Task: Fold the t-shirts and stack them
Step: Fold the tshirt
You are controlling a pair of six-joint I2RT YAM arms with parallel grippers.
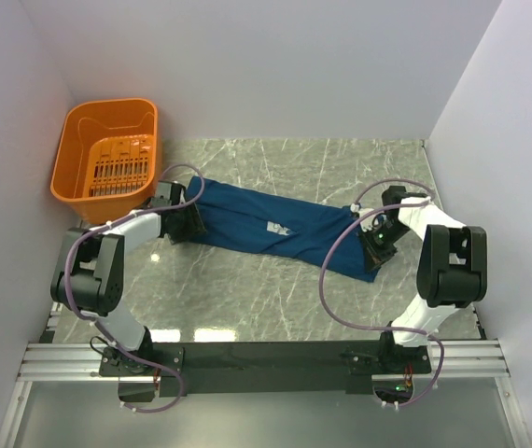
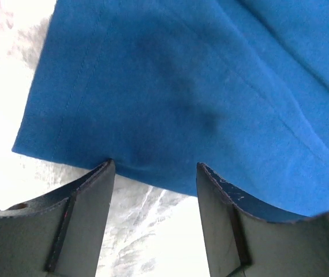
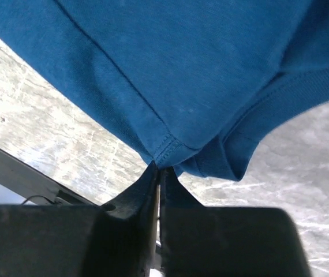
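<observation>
The navy-blue t-shirt (image 1: 271,227) lies bunched in a long band across the middle of the marble table, a bit of its white print (image 1: 276,228) showing. My left gripper (image 1: 191,217) is at its left end. In the left wrist view the gripper (image 2: 154,168) is open, its fingertips at the shirt's hemmed edge (image 2: 153,109) with bare table between them. My right gripper (image 1: 375,245) is at the shirt's right end. In the right wrist view it (image 3: 160,169) is shut on a stitched corner of the t-shirt (image 3: 170,144).
An orange plastic basket (image 1: 107,157) stands at the back left corner, close behind the left gripper. White walls enclose the table on three sides. The arms' mounting rail (image 1: 266,359) runs along the near edge.
</observation>
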